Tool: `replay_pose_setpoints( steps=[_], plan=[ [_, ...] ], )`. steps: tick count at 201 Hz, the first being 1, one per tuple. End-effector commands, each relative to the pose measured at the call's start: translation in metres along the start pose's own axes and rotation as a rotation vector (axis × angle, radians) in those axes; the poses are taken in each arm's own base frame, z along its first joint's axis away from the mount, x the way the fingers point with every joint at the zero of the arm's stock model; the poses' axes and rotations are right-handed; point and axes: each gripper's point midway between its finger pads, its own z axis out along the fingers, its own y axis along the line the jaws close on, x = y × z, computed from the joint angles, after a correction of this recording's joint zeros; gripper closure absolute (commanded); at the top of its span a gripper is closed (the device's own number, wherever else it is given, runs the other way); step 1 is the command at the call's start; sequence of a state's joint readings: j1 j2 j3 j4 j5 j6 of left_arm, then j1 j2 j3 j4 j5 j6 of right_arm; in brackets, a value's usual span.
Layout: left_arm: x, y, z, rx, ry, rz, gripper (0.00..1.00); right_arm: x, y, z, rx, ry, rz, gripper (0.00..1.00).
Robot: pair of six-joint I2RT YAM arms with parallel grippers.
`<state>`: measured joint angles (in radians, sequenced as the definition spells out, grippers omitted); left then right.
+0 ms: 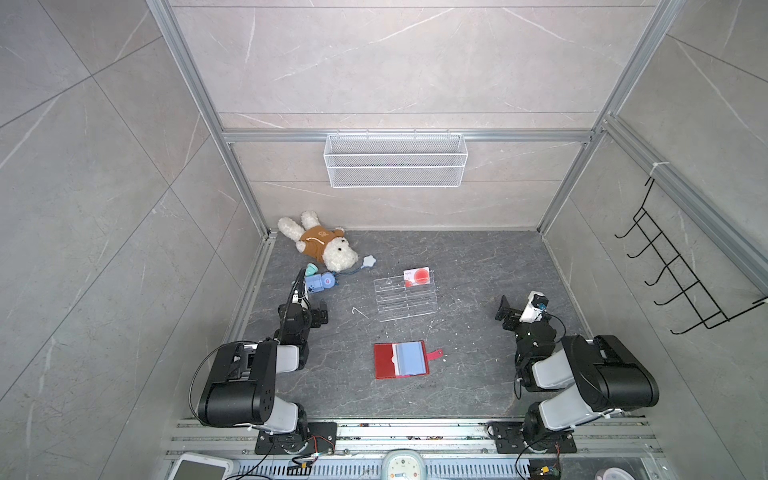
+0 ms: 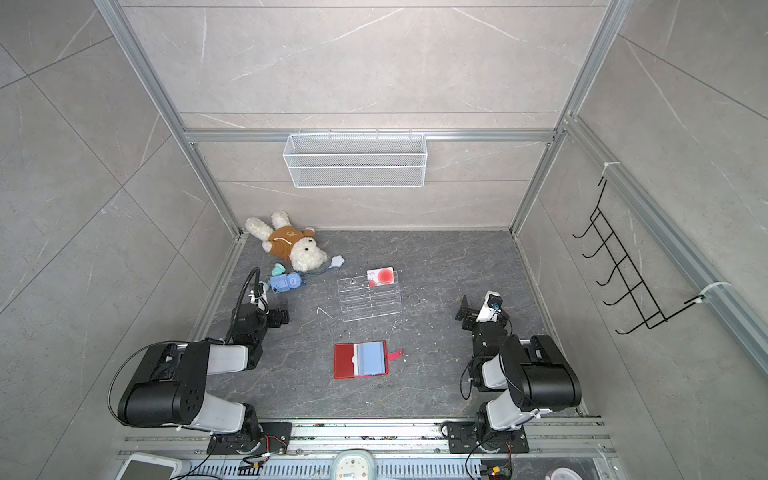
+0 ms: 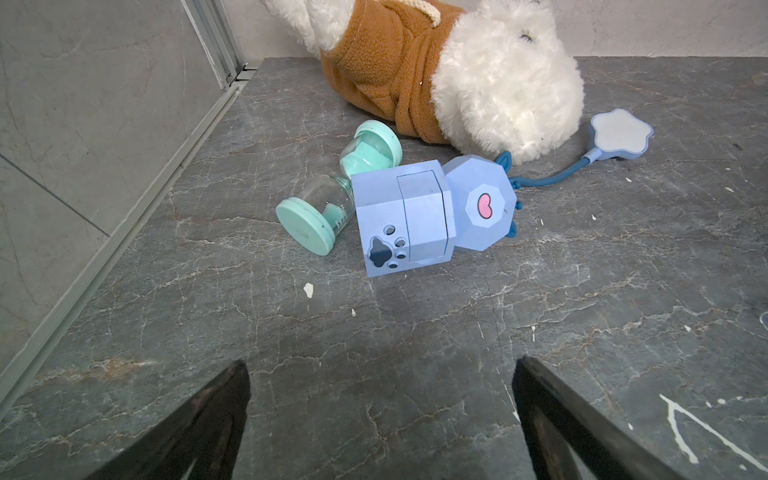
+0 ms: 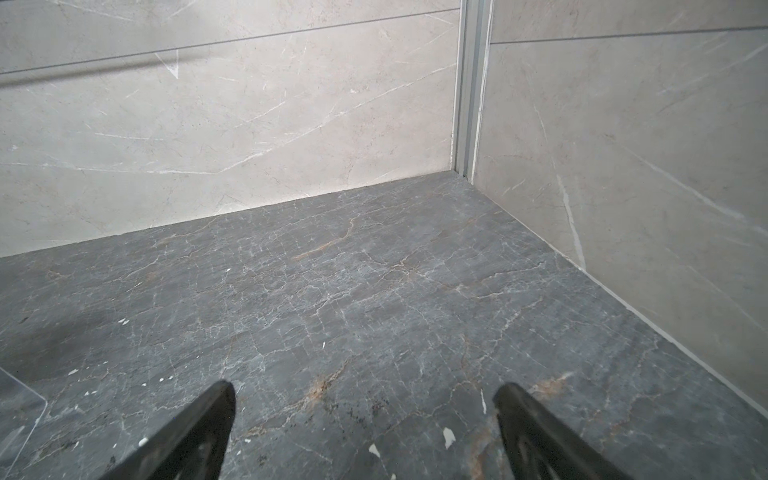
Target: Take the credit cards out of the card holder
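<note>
Hovering left fingers, right fingers, spread.

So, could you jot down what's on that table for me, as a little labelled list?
card holder: red, lying open on the table, blue sleeves showing, untouched
credit card: one, red circle, standing in the clear stand
cards inside holder: cannot tell
left gripper: open, empty, near the blue toy
right gripper: open, empty, over bare table
also there: plush toy, back left
</note>
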<state>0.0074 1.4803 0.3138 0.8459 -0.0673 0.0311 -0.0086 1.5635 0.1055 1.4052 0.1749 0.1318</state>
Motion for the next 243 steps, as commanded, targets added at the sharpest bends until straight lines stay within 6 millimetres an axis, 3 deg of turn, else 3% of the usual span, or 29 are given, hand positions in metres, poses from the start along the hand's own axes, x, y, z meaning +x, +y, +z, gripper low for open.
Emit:
replay_pose_setpoints(
  steps=[1,79,137,166,243],
  plan=[
    [-0.016,0.000,0.005,0.010,-0.045,-0.002,0.00,-0.004,-0.001,0.006,-0.001,0.004,0.029,0.00],
    [-0.016,0.001,0.006,0.023,-0.038,-0.011,0.00,-0.002,0.001,0.011,-0.003,0.032,0.019,0.00],
    [-0.015,0.002,0.007,0.042,-0.029,-0.028,0.00,0.011,0.032,0.036,-0.129,0.190,-0.062,0.00],
    [-0.015,0.012,0.010,-0.009,-0.017,-0.050,0.00,0.010,0.032,0.036,-0.120,0.186,-0.069,0.00],
    [-0.014,0.012,0.009,-0.011,-0.015,-0.051,0.00,0.010,0.032,0.036,-0.122,0.184,-0.069,0.00]
  ],
)
